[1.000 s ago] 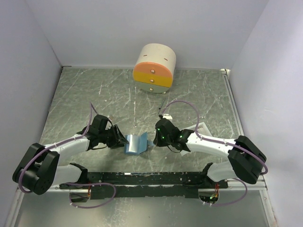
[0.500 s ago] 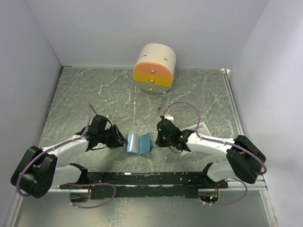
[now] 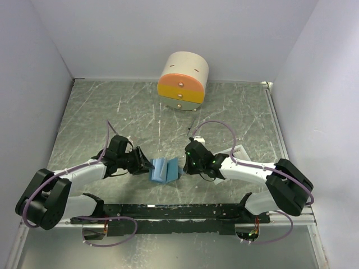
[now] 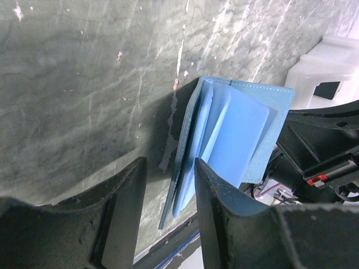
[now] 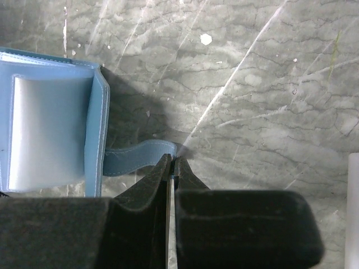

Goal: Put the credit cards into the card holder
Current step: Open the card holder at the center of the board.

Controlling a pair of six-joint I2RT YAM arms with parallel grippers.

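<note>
The card holder (image 3: 164,170) is a light-blue wallet standing half folded on the table between my two grippers. My right gripper (image 3: 180,166) is shut on its darker blue tab (image 5: 134,157), and in the right wrist view the jaws (image 5: 173,159) pinch the tab's end. The wallet's clear inner pocket (image 5: 50,134) faces that camera. My left gripper (image 3: 147,166) is open. In the left wrist view its fingers (image 4: 170,168) straddle the near edge of the card holder (image 4: 241,134), with a gap on the left side. No credit cards are in view.
A round cream drawer box (image 3: 182,81) with orange and yellow fronts stands at the back centre. A white tray (image 3: 238,152) lies partly under the right arm, and it also shows behind the wallet in the left wrist view (image 4: 325,61). Walls enclose the table on three sides.
The wallet has folded narrower and stands more upright. My left gripper is still at its near edge. The right gripper keeps hold of the tab.
</note>
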